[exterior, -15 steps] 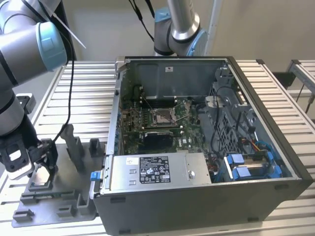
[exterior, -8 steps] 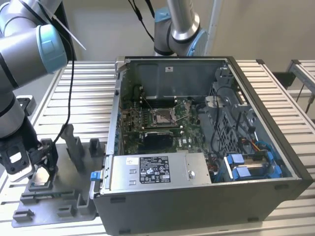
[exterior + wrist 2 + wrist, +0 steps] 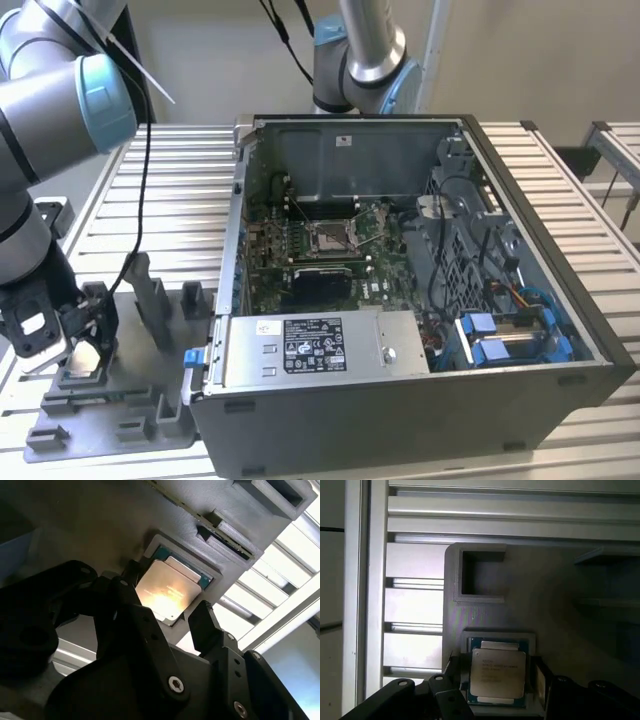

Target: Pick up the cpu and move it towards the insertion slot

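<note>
Holding gripper [image 3: 167, 600] open, black fingers [image 3: 131, 605] straddling cpu [image 3: 498, 672], one each side. Lying flat in tray [image 3: 130, 400] pocket, at the exterior view's near left. Sitting well apart, slot [image 3: 330, 237] on green board [image 3: 385, 290] inside open case [image 3: 400, 410], toward the exterior view's right.

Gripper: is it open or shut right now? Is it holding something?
Gripper: open, one finger on each side of the cpu, holding nothing; the cpu lies in the grey tray.
</note>
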You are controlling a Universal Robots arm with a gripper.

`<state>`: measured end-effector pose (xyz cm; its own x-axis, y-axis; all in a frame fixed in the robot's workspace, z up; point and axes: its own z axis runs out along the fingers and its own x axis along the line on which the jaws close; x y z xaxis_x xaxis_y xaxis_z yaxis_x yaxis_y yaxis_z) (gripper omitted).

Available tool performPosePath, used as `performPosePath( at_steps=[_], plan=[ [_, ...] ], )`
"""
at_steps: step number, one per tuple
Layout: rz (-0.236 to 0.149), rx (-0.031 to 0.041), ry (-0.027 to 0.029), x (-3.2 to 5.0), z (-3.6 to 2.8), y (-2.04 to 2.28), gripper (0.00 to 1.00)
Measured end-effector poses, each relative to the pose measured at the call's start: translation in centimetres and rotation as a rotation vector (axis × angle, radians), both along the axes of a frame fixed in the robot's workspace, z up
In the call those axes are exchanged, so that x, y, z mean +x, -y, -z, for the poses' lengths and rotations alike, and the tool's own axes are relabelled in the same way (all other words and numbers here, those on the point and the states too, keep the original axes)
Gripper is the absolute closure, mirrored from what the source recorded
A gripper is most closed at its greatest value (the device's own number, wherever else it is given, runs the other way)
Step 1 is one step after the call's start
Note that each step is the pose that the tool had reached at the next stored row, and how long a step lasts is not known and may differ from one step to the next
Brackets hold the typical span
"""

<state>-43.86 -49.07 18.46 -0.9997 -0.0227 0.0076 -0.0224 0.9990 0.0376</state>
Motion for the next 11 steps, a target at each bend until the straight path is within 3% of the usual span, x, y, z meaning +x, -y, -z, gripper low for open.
performPosePath(
  at_steps=[10,11],
  plan=[
    [0.0,0.0001,0.0001,0.0,0.03,0.0,0.0],
    [0.0,0.0001,0.0001,0.0,0.03,0.0,1.0]
  ],
)
